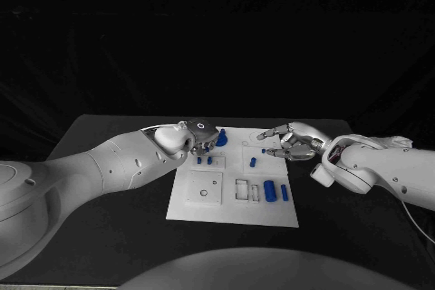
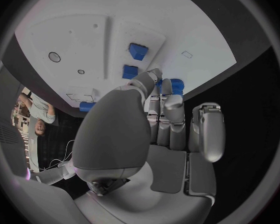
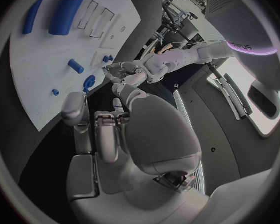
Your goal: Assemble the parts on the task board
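The white task board (image 1: pixel 195 211) lies mid-table. My left hand (image 1: pixel 201 135) is at its far left part, its thumb and fingertips (image 2: pixel 155 78) pinching a small blue part (image 1: pixel 221 138) above the board (image 2: pixel 71 35). Two small blue pegs (image 1: pixel 205 159) stand just nearer to me. My right hand (image 1: pixel 291 143) hovers over the board's far right edge, fingers apart and holding nothing. In the right wrist view it (image 3: pixel 115 134) faces the board (image 3: pixel 53 59), the left hand (image 3: pixel 122 74) and the pinched part (image 3: pixel 88 82).
A thick blue cylinder (image 1: pixel 269 190) and a slim blue pin (image 1: pixel 283 192) lie on the board's right side beside white rectangular slots (image 1: pixel 242 189). A short blue peg (image 1: pixel 253 161) lies near the right hand. A raised white square (image 1: pixel 205 188) sits on the left.
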You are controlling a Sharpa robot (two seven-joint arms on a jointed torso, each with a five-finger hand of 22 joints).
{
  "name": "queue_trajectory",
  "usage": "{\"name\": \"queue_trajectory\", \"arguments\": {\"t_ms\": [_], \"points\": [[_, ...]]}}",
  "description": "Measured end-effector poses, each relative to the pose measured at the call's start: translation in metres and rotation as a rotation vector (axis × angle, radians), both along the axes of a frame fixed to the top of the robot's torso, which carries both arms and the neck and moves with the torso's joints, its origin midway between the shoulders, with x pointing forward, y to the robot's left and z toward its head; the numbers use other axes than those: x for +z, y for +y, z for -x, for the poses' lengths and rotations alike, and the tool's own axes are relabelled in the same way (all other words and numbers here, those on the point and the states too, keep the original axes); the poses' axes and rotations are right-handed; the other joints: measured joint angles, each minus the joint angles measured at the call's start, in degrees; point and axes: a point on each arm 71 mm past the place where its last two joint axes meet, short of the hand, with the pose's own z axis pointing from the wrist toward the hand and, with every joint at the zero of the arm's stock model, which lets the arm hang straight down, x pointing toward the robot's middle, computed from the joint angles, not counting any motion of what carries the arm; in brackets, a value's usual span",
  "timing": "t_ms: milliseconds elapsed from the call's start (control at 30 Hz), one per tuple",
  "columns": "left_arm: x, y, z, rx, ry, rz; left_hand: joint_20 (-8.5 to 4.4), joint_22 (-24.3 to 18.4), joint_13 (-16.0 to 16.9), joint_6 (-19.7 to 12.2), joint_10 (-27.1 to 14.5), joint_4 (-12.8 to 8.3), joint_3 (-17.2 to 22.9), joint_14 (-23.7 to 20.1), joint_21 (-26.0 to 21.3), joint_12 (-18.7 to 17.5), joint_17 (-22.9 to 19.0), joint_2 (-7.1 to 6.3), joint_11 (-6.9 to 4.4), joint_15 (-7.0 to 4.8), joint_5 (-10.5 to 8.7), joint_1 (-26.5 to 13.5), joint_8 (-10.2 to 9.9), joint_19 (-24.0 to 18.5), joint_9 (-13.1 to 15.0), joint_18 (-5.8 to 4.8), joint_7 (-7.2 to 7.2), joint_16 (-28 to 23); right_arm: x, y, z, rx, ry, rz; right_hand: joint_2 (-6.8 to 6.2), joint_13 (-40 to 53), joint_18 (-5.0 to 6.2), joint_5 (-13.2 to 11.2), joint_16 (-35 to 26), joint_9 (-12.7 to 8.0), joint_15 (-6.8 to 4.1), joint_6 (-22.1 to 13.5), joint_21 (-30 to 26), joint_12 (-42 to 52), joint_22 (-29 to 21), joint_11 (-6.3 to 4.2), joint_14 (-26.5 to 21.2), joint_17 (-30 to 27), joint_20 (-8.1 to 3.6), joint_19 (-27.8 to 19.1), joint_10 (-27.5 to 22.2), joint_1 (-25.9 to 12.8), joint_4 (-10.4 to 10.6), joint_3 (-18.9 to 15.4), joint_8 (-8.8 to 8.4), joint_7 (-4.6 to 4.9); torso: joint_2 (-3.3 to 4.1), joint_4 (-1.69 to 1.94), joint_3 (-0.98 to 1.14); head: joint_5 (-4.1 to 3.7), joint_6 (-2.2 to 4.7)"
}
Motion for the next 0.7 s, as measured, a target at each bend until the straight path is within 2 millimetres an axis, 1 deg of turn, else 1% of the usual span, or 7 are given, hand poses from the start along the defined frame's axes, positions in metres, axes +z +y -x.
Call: {"name": "queue_trajectory", "arguments": {"t_ms": [233,333,367,700], "points": [[-0.0017,0.0013,-0.0002,0.003,0.004,-0.015,0.00,0.00,-0.01,0.00,-0.01,0.00,0.00,0.00,-0.33,-0.17,-0.21,0.24,0.01,0.00,-0.16,0.24,-0.10,0.00,-0.12,0.00,-0.01,-0.22,0.0000,-0.0003,-0.0001,-0.002,0.001,-0.001,0.00,0.00,0.00,-0.24,0.00,0.00,0.00,0.00,0.00,0.06,-0.01,0.00,0.00,0.00,0.00,0.00,0.00,0.00,0.00,0.00,0.00,0.00,0.00,0.01,0.00,0.07,0.00],[-0.0030,0.0012,-0.0001,0.003,0.004,-0.017,0.00,0.00,-0.01,0.00,-0.02,-0.15,0.15,-0.02,-0.33,-0.17,-0.24,0.32,0.02,0.02,-0.28,0.32,-0.10,0.00,-0.11,0.00,-0.01,-0.22,0.0000,-0.0003,-0.0001,-0.002,0.002,-0.002,0.00,0.00,0.00,-0.24,0.00,-0.01,0.00,0.00,0.00,0.06,-0.01,0.00,0.00,0.00,0.00,0.00,0.00,0.00,0.00,0.00,0.00,0.00,0.00,0.02,-0.01,0.00,0.00],[-0.0032,0.0008,0.0000,0.003,0.003,-0.017,0.00,0.00,0.01,-0.01,-0.03,-0.15,0.15,-0.20,-0.33,-0.17,-0.27,0.32,0.03,0.20,-0.32,0.32,-0.10,0.00,-0.12,0.00,-0.01,-0.22,0.0000,-0.0003,0.0000,-0.003,0.003,-0.003,0.00,0.00,0.00,-0.24,0.00,-0.01,0.00,0.00,0.00,0.06,-0.01,0.00,0.00,0.00,0.00,0.00,0.00,0.00,0.00,0.00,0.00,0.00,0.00,0.02,-0.01,-0.02,0.00],[-0.0063,-0.0015,0.0014,-0.004,-0.014,-0.010,0.00,0.00,0.07,-0.01,-0.09,-0.16,0.14,-0.20,-0.33,-0.16,-0.27,0.46,0.10,0.20,-0.42,0.46,-0.10,0.00,-0.25,0.00,-0.01,-0.22,0.0001,-0.0012,0.0005,-0.005,0.005,-0.005,0.00,0.00,0.00,-0.24,0.00,-0.01,0.00,0.17,0.00,0.06,-0.01,0.00,0.00,0.04,0.00,0.00,0.00,0.00,0.00,0.00,0.00,-0.18,0.03,0.02,-0.01,-0.10,0.00]]}}
